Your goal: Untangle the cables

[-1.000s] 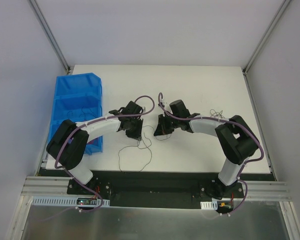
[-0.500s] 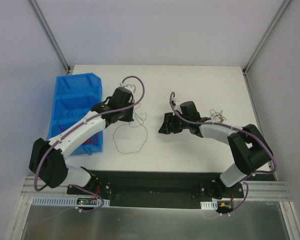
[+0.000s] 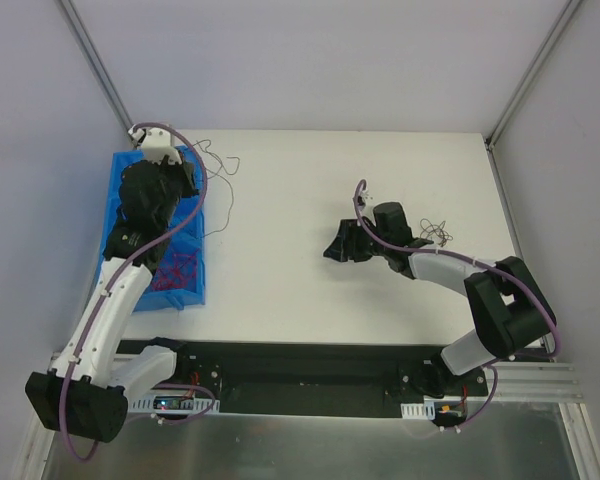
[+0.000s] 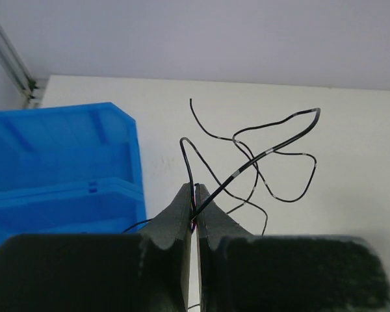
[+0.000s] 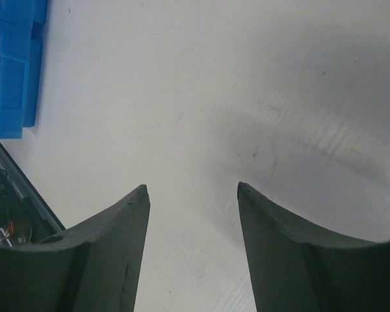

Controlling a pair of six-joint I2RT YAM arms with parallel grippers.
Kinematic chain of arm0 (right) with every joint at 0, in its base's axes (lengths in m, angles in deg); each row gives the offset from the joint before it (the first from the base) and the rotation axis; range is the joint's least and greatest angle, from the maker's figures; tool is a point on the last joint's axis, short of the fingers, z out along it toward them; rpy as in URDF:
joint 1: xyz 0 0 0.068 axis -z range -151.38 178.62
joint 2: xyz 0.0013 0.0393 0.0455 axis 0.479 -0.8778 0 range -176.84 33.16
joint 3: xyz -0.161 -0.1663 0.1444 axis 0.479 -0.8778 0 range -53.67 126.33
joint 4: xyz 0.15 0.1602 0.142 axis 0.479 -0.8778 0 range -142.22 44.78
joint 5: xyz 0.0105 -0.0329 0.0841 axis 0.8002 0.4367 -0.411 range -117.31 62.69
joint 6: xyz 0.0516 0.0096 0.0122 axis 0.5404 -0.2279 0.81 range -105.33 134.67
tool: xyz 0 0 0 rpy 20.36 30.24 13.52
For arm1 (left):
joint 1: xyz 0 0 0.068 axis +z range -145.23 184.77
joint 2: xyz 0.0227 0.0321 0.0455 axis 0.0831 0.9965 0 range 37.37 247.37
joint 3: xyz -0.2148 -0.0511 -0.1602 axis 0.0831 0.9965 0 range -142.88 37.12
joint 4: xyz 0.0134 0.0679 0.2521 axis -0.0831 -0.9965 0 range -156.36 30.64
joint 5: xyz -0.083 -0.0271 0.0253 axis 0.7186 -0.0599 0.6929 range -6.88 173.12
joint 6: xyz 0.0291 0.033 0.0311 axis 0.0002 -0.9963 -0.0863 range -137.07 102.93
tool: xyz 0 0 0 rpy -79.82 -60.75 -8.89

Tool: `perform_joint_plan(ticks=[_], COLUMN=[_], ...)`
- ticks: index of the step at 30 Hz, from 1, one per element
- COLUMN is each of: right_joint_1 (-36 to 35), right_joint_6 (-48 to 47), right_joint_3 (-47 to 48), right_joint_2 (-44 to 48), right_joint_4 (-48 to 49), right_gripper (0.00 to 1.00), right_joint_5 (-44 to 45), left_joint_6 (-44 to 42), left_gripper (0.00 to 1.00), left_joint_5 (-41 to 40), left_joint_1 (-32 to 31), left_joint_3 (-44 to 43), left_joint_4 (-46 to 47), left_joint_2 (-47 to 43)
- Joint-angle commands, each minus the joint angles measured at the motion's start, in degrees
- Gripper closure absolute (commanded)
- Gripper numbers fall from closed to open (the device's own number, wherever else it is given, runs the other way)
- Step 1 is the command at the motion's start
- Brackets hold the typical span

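Observation:
My left gripper [image 3: 187, 160] is raised over the far end of the blue bin [image 3: 130, 215], shut on a thin dark cable [image 3: 225, 200] that trails down to the right above the table. In the left wrist view the jaws [image 4: 195, 188] pinch this black cable [image 4: 273, 140], which loops and curls out in front. My right gripper [image 3: 338, 247] is at the table's middle, open; in its wrist view [image 5: 192, 188] only bare table lies between the fingers. A small tangle of thin cables [image 3: 438, 232] lies on the table just beyond the right forearm.
The blue bin [image 4: 65, 162] has three compartments along the table's left edge; red wires [image 3: 175, 272] lie in its near one. The bin's corner [image 5: 13, 71] also shows in the right wrist view. Frame posts stand at the table's far corners.
My left arm swung from the table's middle to the far left over the bin, carrying the dark cable. My right gripper opened, let go and drew slightly back to the right.

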Motion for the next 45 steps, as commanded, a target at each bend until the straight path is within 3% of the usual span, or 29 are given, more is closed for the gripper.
perform_joint_plan(ticks=[1,5,11,15,22,27,31,33,45], right_joint_1=[0.6,0.9,1.4,1.7,2.0,2.0,2.1,2.2,2.6], right_joint_6=[0.8,1.4,1.9,1.7,2.1,2.3,2.5,2.6,3.0], right_joint_3=[-0.6,-0.8,-0.8,-0.8,-0.7,-0.7,-0.4,-0.4,-0.2], right_joint_2=[1.5,1.3,0.4,0.5,-0.2,-0.3,-0.6,-0.8,-1.7], right_joint_4=[3.6,4.6,5.1,5.1,5.4,5.4,5.4,5.4,5.3], right_gripper=[0.41,0.41,0.42,0.42,0.42,0.43,0.43,0.43,0.44], right_joint_5=[-1.1,-2.1,-2.6,-2.3,-3.2,-3.5,-3.6,-3.8,-3.4], left_joint_6=[-9.0,-10.4,-8.1,-9.3,-8.5,-8.9,-4.7,-4.8,9.4], left_gripper=[1.0,1.0,1.0,1.0,1.0,1.0,1.0,1.0,1.0], left_joint_5=[2.7,4.0,10.3,6.2,-10.5,-12.8,-35.3,-42.3,-37.3], left_joint_1=[3.3,6.2,7.8,8.5,9.1,9.2,9.2,9.2,11.5], left_joint_3=[7.1,13.6,10.1,8.9,20.6,23.1,15.4,12.0,0.5], left_joint_4=[15.8,25.1,25.7,23.9,30.7,32.7,18.7,13.7,-10.2], left_joint_2=[-4.4,-5.0,-0.2,0.9,-0.3,-0.4,5.0,9.4,26.5])
